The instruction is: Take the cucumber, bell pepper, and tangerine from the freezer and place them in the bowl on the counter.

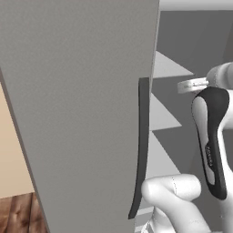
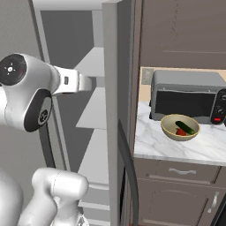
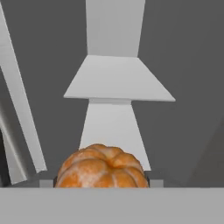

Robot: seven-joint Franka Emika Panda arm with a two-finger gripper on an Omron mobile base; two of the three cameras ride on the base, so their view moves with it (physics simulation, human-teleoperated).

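The tangerine (image 3: 101, 167) sits between the gripper's (image 3: 101, 181) fingertips — grasped, inside the freezer (image 3: 188, 87).

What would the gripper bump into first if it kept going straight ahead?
Probably the grey freezer shelf ahead, though depth is hard to judge. The gripper already has the tangerine between its fingers, so that fruit would likely touch the shelf first.
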